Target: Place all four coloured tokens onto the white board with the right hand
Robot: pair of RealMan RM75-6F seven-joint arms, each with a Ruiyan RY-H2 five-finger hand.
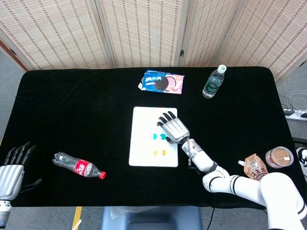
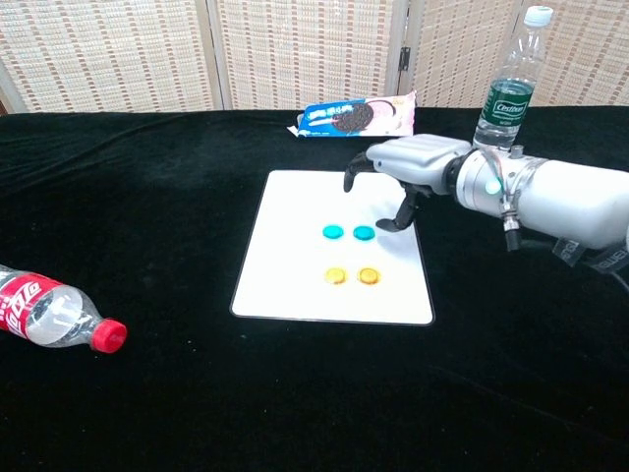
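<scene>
The white board (image 2: 295, 246) lies mid-table and carries all the tokens. Two cyan tokens (image 2: 333, 232) (image 2: 364, 233) sit side by side, with two yellow tokens (image 2: 336, 276) (image 2: 369, 276) in front of them. In the head view the board (image 1: 144, 120) shows the cyan pair (image 1: 154, 136) and the yellow pair (image 1: 159, 153). My right hand (image 2: 413, 162) hovers just above the right cyan token, fingers spread, holding nothing; it also shows in the head view (image 1: 173, 128). My left hand (image 1: 10, 170) rests open at the table's near left corner.
A cola bottle (image 2: 49, 315) lies on its side at the near left. A cookie pack (image 2: 359, 115) sits behind the board and a water bottle (image 2: 509, 93) stands at the back right. A pouch (image 1: 255, 167) and a round container (image 1: 279, 156) sit at the right edge.
</scene>
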